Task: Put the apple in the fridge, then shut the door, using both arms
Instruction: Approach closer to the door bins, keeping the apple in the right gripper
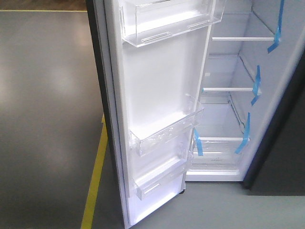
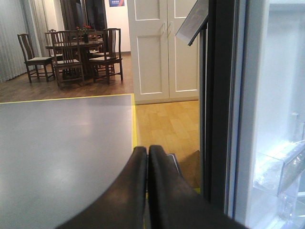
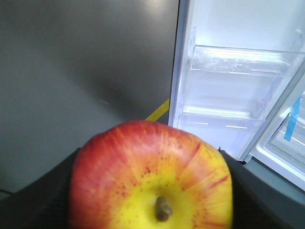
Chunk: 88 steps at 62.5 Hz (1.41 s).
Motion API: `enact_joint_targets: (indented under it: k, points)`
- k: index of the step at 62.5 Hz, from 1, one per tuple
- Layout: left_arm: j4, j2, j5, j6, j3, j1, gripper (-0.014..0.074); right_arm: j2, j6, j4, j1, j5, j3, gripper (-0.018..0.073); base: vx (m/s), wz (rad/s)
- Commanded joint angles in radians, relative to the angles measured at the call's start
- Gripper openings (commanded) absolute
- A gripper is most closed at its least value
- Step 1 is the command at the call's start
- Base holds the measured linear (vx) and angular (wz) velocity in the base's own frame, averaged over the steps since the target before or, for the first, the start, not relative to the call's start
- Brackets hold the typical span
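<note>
On your left in the front view the grey floor (image 1: 47, 95) runs to a yellow line (image 1: 95, 181). Just beside that line the door (image 1: 162, 90) stands wide open, its white inner face toward you and clear bins (image 1: 164, 136) stacked down it. To the right of the door the fridge (image 1: 228, 157) shows its white interior, white-edged shelves (image 1: 232, 89) and blue tape strips (image 1: 245, 133). Your left end effector (image 2: 147, 151) has its two dark fingers (image 2: 128, 191) pressed together with nothing between them. It points roughly level across the grey floor toward a dining table (image 2: 76, 47) with chairs (image 2: 107, 52) and a white cabinet (image 2: 164, 47) well beyond, and the door's dark outer edge rises just to its right, apart from the fingers. Your right end effector (image 3: 152, 205) is pinching the apple (image 3: 150, 171): dark fingers flank the fruit on both sides, touching it, with the yellow patch and stem turned to the wrist camera. The apple is held in the air outside the fridge, apart from the door's inner face, whose bins sit above and to the right of it. A sliver of fridge shelf with a blue tape strip shows at the far right edge of that view. You cannot tell from these views how either arm is bent behind its wrist
</note>
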Motion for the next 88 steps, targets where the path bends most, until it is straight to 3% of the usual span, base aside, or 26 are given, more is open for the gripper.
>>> enact_joint_targets:
  k: [1,88]
  points:
    - [-0.002,-0.016,-0.07,-0.008,0.021,0.0,-0.0006,0.013,-0.008,0.017,0.001,-0.065,-0.027,0.0356,0.13,-0.03]
    - [-0.002,-0.016,-0.07,-0.008,0.021,0.0,-0.0006,0.013,-0.008,0.017,0.001,-0.061,-0.027,0.0356,0.09,-0.03]
